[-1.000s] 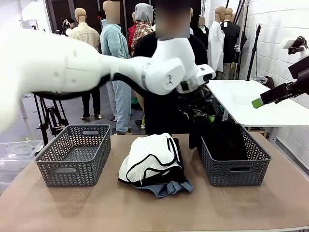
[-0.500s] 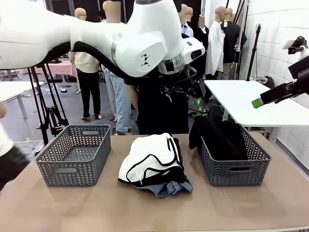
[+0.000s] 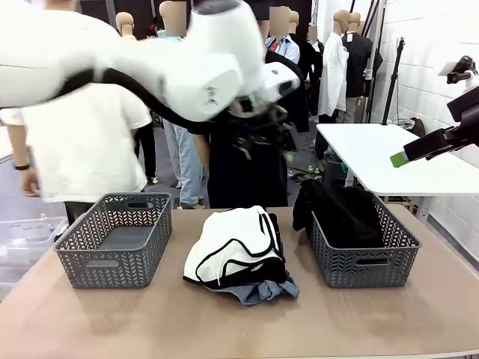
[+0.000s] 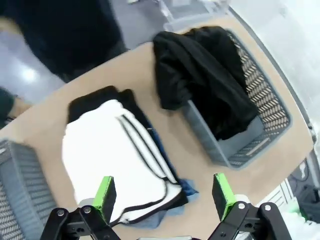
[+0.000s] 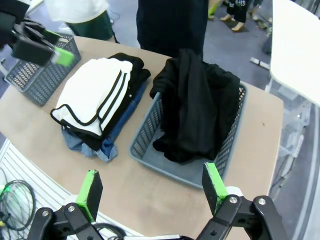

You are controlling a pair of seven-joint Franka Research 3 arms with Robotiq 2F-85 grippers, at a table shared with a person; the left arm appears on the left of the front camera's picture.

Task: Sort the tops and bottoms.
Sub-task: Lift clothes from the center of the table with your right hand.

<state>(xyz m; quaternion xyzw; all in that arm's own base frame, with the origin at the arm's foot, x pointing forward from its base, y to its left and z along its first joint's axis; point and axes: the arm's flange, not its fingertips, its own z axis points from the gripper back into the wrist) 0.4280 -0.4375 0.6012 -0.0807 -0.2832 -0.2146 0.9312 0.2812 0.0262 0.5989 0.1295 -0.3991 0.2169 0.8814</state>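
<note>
On the brown bench [image 3: 224, 329] the unsorted pile lies in the middle, in reach of both arms. The faded blue denim garment [image 3: 263, 290] is lowest, a plain black garment [image 5: 131, 65] lies over it, and the white garment with thin black piping [image 3: 233, 243] is on top, likely next to go. Flanking it as bins, the left grey lattice basket [image 3: 112, 254] awaits one kind. The right grey lattice basket [image 3: 363, 269] holds a second black garment [image 3: 340, 213], slumped over its rim. Above the pile hovers the left gripper [image 4: 162, 195], jaws wide and empty; the right gripper [image 5: 150, 190] hangs high above the bench, equally wide and empty.
</note>
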